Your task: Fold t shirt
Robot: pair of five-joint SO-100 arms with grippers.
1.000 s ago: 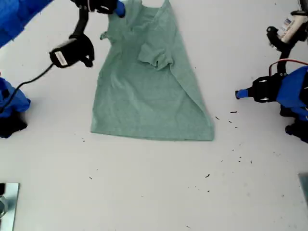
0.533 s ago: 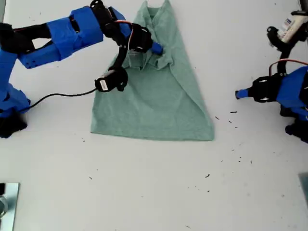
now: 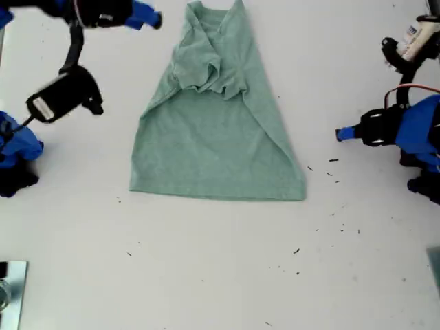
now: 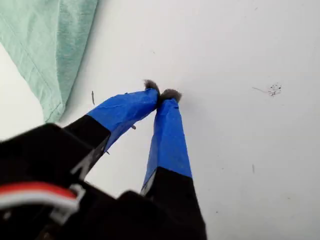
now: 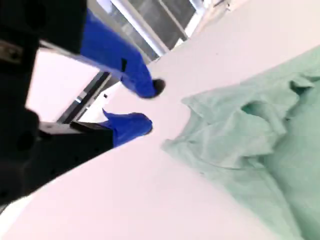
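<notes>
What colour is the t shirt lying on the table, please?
The t shirt is plain pale mint green, clearest in the exterior view.

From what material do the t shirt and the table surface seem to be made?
The t shirt looks like a soft knit cotton-type fabric with a matte, faintly heathered mint-green surface: it wrinkles and bunches where the sleeves are folded in, and its hems show in the first wrist view. The table looks like a hard, smooth white sheet, perhaps laminate or painted board: it is flat, evenly coloured, with small dark specks lying on top.
</notes>
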